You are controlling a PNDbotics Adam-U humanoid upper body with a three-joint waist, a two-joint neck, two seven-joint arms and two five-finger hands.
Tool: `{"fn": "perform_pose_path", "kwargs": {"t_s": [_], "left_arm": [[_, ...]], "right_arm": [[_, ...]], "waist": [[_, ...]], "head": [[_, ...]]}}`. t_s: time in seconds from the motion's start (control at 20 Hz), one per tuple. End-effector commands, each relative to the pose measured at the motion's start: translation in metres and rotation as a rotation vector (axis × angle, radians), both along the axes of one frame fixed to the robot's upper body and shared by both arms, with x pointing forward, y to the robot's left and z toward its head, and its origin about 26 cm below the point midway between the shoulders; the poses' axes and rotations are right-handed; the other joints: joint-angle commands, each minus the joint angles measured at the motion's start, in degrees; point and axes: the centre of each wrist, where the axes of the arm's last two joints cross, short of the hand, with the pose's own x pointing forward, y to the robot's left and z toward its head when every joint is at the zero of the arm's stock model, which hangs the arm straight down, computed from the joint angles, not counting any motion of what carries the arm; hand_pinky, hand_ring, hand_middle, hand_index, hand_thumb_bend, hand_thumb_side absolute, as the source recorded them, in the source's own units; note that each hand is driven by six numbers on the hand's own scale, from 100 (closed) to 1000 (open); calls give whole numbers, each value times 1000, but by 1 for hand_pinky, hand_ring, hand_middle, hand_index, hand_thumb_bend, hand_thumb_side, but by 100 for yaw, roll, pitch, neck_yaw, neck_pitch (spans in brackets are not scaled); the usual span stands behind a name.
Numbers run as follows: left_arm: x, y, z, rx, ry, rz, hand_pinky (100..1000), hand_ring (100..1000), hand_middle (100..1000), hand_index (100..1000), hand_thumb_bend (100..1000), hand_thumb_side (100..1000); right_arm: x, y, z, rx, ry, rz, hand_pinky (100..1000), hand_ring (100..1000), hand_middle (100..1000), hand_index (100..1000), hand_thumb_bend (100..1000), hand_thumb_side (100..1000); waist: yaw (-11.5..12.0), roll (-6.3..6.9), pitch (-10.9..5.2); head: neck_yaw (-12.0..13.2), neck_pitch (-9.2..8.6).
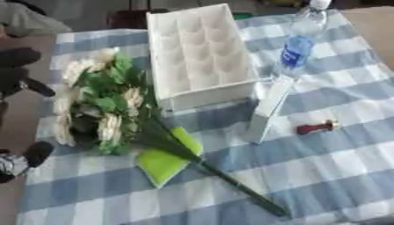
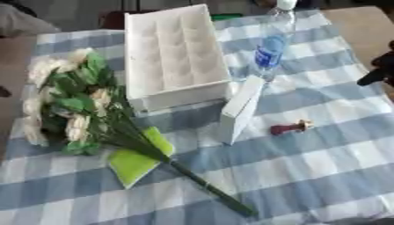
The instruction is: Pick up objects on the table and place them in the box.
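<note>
table [image 1: 323, 176], checked cloth | box [image 1: 202, 52] | flowers [image 1: 104, 105] | bottle [image 1: 296, 48]

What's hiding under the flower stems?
A lime green flat piece lies under the flower bouquet stems on the checked tablecloth. The part beneath the stems is covered.

No text, brand, number or sign can be read anywhere. The only label in view is the blue band around the clear water bottle [image 1: 297, 49], standing at about one o'clock on the table [image 1: 331, 176]; whatever is printed on it is too blurred to make out. The long white carton [image 2: 240, 109] near the centre shows plain faces with no legible print, and the white box [image 1: 202, 52] at twelve o'clock bears no visible marking.
</note>
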Motion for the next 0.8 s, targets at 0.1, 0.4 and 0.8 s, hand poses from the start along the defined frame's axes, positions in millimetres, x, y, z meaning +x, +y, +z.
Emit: {"fn": "perform_pose_path", "kwargs": {"t_s": [0.1,0.4,0.8], "left_arm": [[-1,10,28,365,-164,9,674,100,789,897,650,384],[9,-9,43,600,-253,22,711,100,862,919,551,570],[22,-46,61,806,-275,36,780,100,860,919,594,646]], "right_arm": [[-3,-2,10,-39,-23,-1,578,555,617,809,100,692],[-3,-1,10,-41,-20,9,578,554,617,809,100,692],[-3,0,9,-45,-14,20,578,552,616,809,100,690]], "waist": [[-13,0,-102],[-45,-9,-130],[-66,-28,-151]], "head": [[-25,-61],[-26,-67],[-10,-28]]}}
